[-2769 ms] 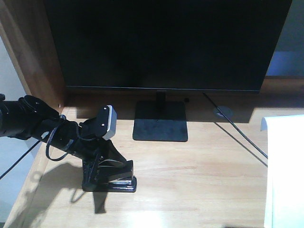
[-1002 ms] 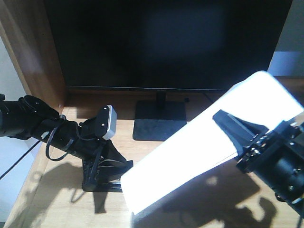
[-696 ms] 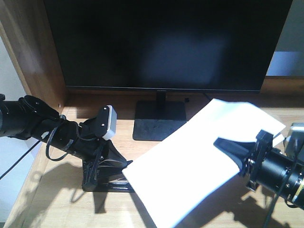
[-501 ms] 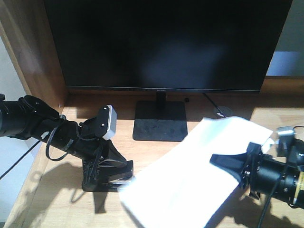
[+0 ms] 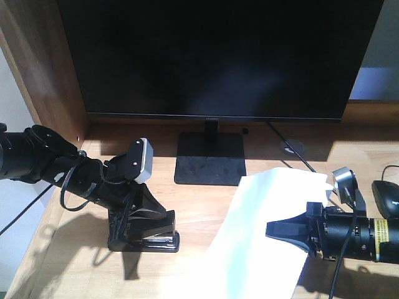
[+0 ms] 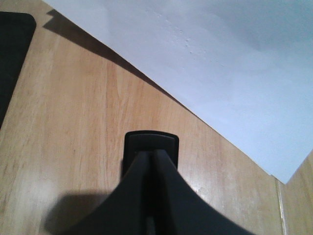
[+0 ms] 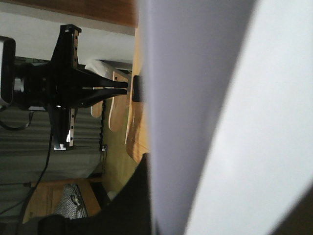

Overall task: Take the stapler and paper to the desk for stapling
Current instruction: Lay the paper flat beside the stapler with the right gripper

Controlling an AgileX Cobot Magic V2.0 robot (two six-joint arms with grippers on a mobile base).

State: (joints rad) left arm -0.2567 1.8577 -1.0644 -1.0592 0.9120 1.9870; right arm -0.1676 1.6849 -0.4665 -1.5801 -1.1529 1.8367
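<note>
A light wooden desk (image 5: 206, 205) with a raised side panel fills the scene. One black monitor (image 5: 218, 56) stands at its back.

One white paper (image 5: 262, 249) comes next in size. It runs out past the right gripper (image 5: 271, 229), whose fingers are clenched on the sheet's edge, one dark finger lying on top of it. The sheet's free end sags toward the wood. Whether it rests there I cannot tell, since the left wrist view shows a shadow under part of its edge.

The left gripper (image 6: 150, 155) has its fingers pinched nearly together on the one stapler (image 6: 150, 142), whose black end shows just beyond the fingertips. The stapler stands on the desk. A strip of bare wood lies between those fingertips and the nearest edge of the sheet, so paper and stapler are near but apart.

One mouse (image 5: 386, 196) sits behind the right gripper, near the frame edge.

Both things appear to have reached the desk, so the fetching looks nearly done and the step in hand is laying the sheet down for stapling. The next move likely calls for the right fingers to carry an edge or corner low and flat toward the left fingertips, while the left fingers hold the stapler steady.
</note>
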